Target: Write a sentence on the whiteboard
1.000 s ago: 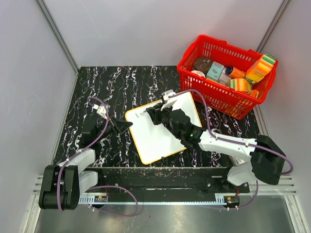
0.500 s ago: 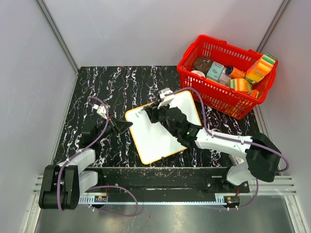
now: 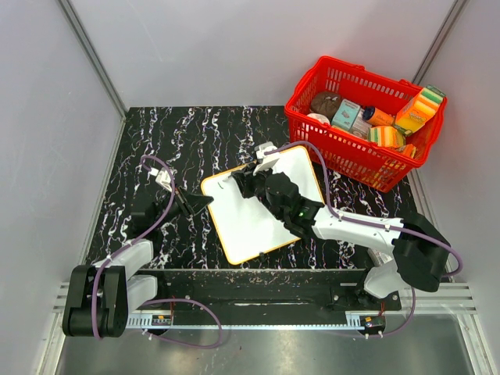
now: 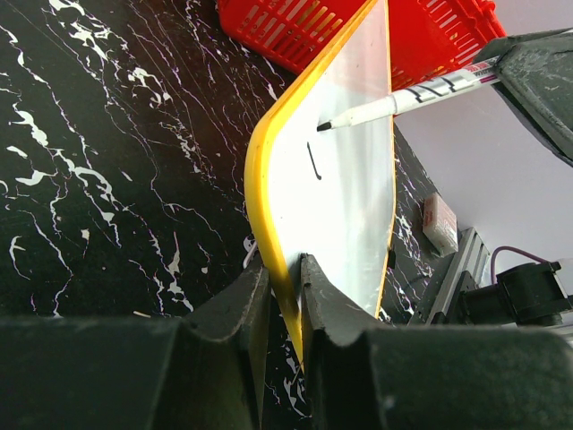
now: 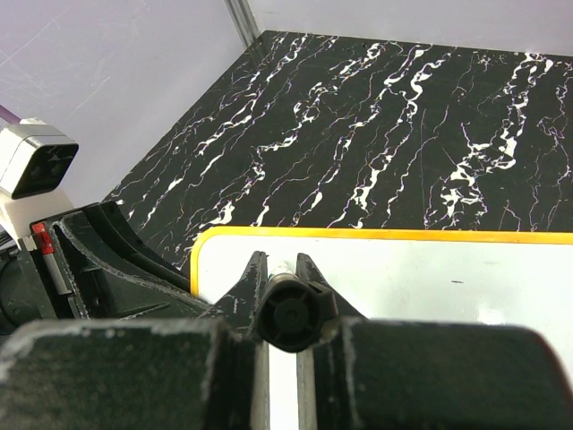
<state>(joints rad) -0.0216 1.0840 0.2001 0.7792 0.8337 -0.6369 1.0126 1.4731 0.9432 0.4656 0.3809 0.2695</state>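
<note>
Now, whiteboard (image 3: pixel 244 223) on black tabletop (image 3: pixel 195 133) near red basket (image 3: pixel 344 160), left pincer (image 4: pixel 285 267) clamped on its yellow rim, right pincer (image 5: pixel 280 264) closed round marker (image 4: pixel 403 97) — tip near short black stroke (image 4: pixel 313 161).

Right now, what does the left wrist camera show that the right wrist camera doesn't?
Only the left wrist: the marker with its tip by a short black stroke, the red basket, and the left fingers pinching the whiteboard by its yellow rim. Only the right wrist: the marker's butt end between the right fingers. Both: the whiteboard and the marbled table.
</note>
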